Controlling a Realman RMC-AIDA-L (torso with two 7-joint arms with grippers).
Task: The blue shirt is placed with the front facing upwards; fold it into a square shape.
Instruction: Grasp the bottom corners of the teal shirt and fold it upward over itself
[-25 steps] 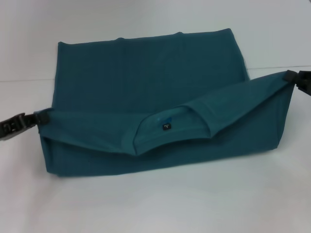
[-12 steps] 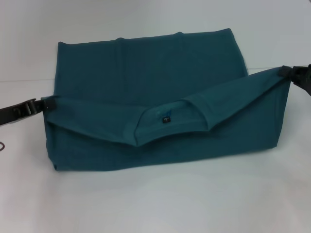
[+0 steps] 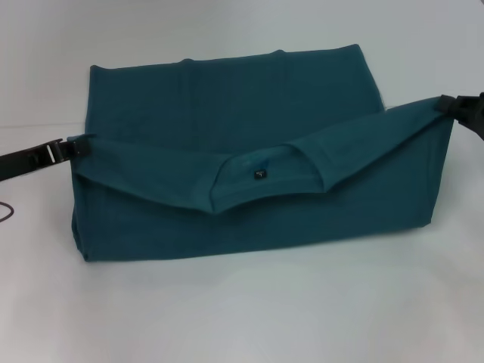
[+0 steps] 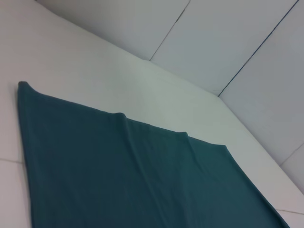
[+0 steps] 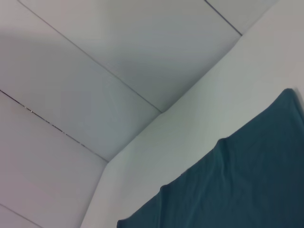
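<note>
The blue shirt (image 3: 227, 113) lies on the white table, plain teal, with its near part lifted off the surface. The raised edge carries the round neck and a small dark label (image 3: 259, 174), sagging in the middle. My left gripper (image 3: 76, 147) is shut on the shirt's left corner. At the right, higher up, my right gripper (image 3: 448, 106) is shut on the other corner. The lifted cloth hangs down to the table in front. Each wrist view shows the teal shirt, the white table and pale wall panels, with no fingers visible.
The white table (image 3: 242, 318) stretches around the shirt, with a seam line running across at the left (image 3: 38, 125). A thin dark cable (image 3: 6, 212) shows at the left edge. Pale wall panels (image 5: 95, 71) stand behind the table.
Both grippers have moved toward the far side, carrying the neck edge with them. The hanging front fold is now taller and the left corner sits slightly higher.
</note>
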